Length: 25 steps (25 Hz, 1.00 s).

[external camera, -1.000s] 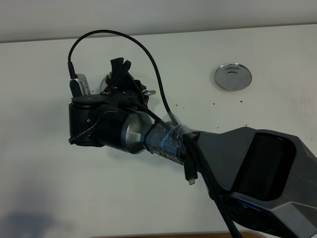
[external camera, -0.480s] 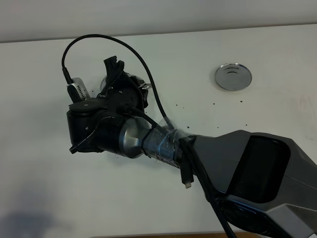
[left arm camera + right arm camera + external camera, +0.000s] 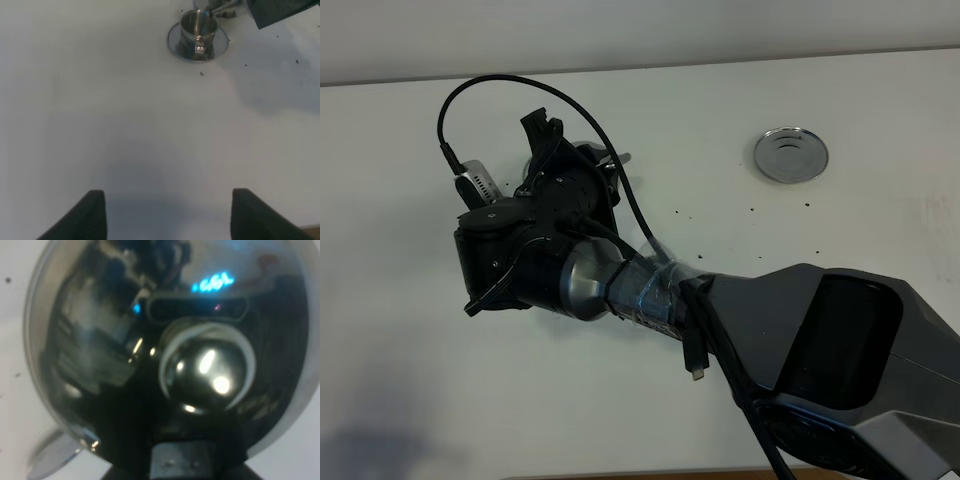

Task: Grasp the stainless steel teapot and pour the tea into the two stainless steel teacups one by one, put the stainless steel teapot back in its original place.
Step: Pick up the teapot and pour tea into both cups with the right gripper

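Right claw (image 3: 556,150) tight on the teapot (image 3: 95,360) beside a teacup (image 3: 197,31); left claw (image 3: 167,216) wide, empty.

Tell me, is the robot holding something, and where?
The right gripper holds the stainless steel teapot, seemingly by its handle; the grip itself is hidden. The left gripper is empty.

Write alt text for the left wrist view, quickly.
A small shiny steel teacup stands on its round steel saucer on the white table, with what looks like a thin steel spout at its rim. The open left gripper hovers apart, holding nothing.
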### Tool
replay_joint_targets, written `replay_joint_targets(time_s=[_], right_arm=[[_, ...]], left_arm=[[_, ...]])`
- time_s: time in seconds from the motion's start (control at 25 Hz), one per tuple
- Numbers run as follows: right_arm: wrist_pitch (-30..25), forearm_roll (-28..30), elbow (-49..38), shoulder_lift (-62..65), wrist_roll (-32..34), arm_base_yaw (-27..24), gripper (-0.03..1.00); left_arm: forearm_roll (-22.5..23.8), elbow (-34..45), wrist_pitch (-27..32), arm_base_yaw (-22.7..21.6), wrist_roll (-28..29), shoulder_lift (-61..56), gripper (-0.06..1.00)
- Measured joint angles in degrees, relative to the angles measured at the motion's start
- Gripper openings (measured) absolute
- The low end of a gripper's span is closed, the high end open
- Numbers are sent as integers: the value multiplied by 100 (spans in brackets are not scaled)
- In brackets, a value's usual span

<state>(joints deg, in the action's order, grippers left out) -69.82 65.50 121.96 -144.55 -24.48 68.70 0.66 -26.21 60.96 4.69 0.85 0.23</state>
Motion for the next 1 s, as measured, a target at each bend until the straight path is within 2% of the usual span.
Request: replay_joint_targets(time_s=[1.0], right_arm=[[12, 683, 0, 0, -366, 115, 19]], left_arm=[[0, 0, 0, 0, 0, 0, 59]])
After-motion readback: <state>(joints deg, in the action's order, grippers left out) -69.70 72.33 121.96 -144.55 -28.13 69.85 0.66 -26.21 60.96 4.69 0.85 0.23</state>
